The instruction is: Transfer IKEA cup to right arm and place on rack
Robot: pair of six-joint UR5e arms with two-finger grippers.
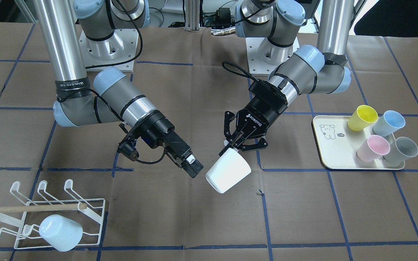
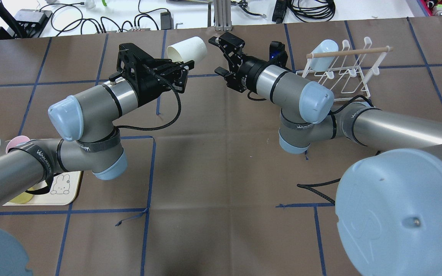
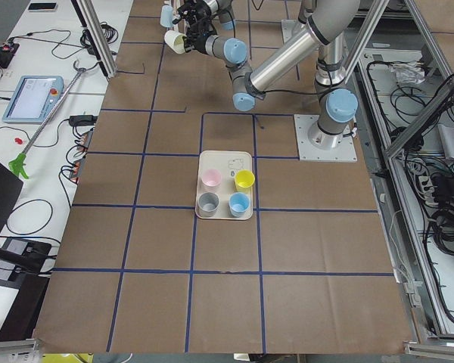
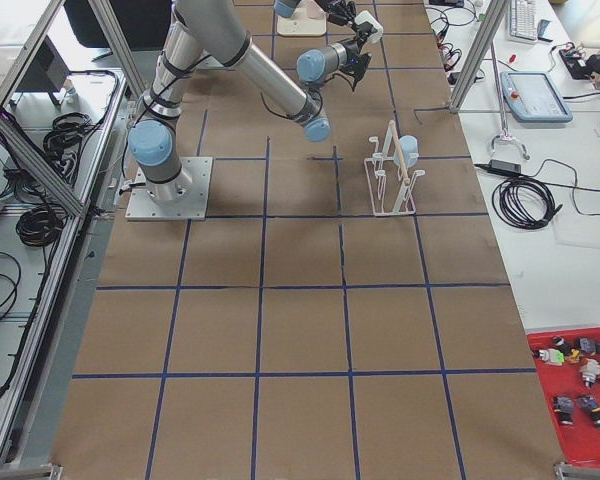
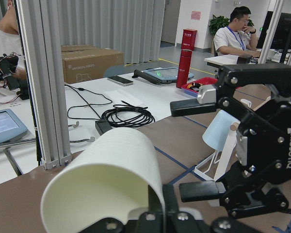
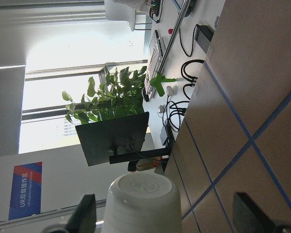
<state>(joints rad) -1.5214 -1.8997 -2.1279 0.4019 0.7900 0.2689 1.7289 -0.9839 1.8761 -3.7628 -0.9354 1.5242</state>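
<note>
My left gripper is shut on the rim wall of a white cup and holds it tilted in the air over the table's middle. In the overhead view the left gripper and the cup show too. My right arm has its gripper open close beside the cup's base; contact is not visible. In the right wrist view the cup's base sits between the spread fingers. The left wrist view shows the cup and the open right gripper. The white wire rack stands on my right.
A pale blue cup hangs on the rack, also in the overhead view. A cream tray on my left holds yellow, blue, pink and grey cups. Brown table with blue tape lines.
</note>
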